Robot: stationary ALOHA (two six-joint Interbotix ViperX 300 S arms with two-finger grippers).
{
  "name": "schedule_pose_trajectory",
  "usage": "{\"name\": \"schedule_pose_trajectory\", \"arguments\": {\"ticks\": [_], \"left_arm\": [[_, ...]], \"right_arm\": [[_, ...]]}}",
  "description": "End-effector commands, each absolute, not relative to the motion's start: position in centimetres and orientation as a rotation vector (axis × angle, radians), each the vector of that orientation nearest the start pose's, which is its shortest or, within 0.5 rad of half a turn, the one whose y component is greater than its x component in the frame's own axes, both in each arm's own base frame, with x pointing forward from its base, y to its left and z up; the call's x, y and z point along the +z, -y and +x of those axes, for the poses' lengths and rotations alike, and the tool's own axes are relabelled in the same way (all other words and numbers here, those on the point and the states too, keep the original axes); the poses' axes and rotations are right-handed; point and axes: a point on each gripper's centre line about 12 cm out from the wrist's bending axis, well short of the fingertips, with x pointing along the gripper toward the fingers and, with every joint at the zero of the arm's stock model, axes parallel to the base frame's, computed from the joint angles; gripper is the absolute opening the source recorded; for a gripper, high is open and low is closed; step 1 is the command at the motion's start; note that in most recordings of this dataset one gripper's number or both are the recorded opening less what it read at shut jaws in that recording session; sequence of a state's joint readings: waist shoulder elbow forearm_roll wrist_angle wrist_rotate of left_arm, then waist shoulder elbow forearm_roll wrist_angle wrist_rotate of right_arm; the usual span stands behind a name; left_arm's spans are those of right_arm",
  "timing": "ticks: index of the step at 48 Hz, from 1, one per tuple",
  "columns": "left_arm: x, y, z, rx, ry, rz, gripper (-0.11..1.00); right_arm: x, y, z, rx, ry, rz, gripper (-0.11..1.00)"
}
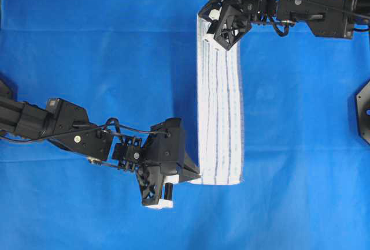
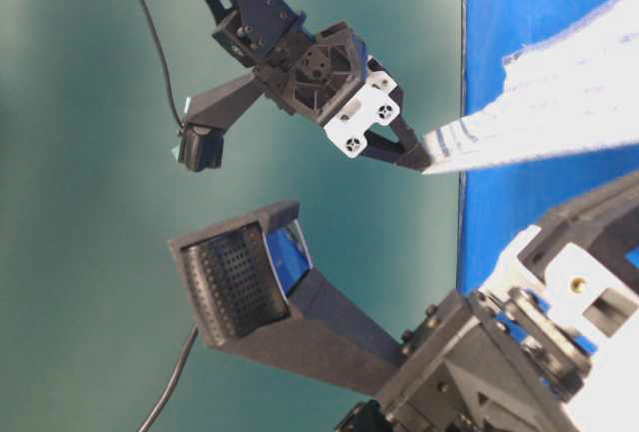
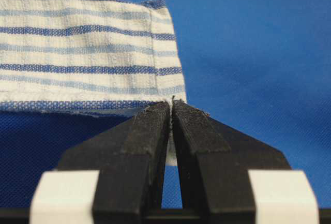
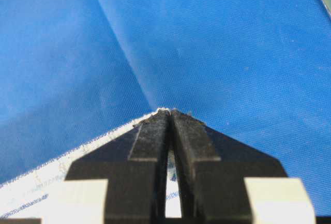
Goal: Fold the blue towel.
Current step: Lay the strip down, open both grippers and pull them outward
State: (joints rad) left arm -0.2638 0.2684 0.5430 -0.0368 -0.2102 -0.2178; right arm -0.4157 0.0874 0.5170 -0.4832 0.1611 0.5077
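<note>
Overhead: white blue-striped woven towel (image 1: 219, 103) is a long strip on the blue-sheeted worktop (image 1: 87, 59). Wrist views only: my left tool (image 3: 171, 111) and right tool (image 4: 169, 115) pinch opposite end corners; open room either side.

Plain bright-blue sheet (image 1: 87, 59) covering the table, faint crease lines, teal backdrop (image 2: 80, 203) behind

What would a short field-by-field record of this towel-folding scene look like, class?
towel: long narrow strip, white with blue stripes
surface: blue sheet
left gripper: shut on towel's near corner
right gripper: shut on towel's far end
towel state: held between both grippers, fold not finished
</note>
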Motion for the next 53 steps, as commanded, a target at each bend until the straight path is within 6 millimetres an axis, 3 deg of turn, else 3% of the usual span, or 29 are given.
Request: {"name": "schedule_pose_trajectory", "arguments": {"ticks": [1, 12, 16, 20, 21, 26, 40, 53], "left_arm": [[13.0, 12.9, 42.0, -0.213, -0.595, -0.155, 0.01], [13.0, 12.8, 42.1, -0.208, -0.599, -0.156, 0.04], [13.0, 12.6, 42.1, -0.205, -0.601, -0.155, 0.17], [13.7, 12.5, 41.8, -0.209, -0.606, -0.144, 0.41], [13.9, 12.4, 41.7, -0.208, -0.609, -0.141, 0.47], [15.7, 11.9, 40.8, -0.204, -0.632, -0.131, 0.63], [20.3, 8.2, 36.2, -0.160, -0.600, -0.121, 0.61], [23.1, 3.5, 31.1, -0.093, -0.311, -0.064, 0.61]], "right_arm": [[18.3, 18.3, 38.1, -0.491, -0.698, 0.157, 0.03], [18.1, 18.1, 38.3, -0.479, -0.704, 0.145, 0.07], [18.2, 18.0, 38.3, -0.473, -0.704, 0.130, 0.28], [18.4, 18.0, 38.2, -0.471, -0.702, 0.120, 0.53], [18.6, 17.9, 38.2, -0.470, -0.700, 0.117, 0.55], [19.8, 17.7, 37.7, -0.472, -0.675, 0.111, 0.52], [23.9, 14.6, 33.7, -0.448, -0.572, 0.105, 0.48], [26.2, 9.1, 28.3, -0.328, -0.391, 0.121, 0.48]]}}
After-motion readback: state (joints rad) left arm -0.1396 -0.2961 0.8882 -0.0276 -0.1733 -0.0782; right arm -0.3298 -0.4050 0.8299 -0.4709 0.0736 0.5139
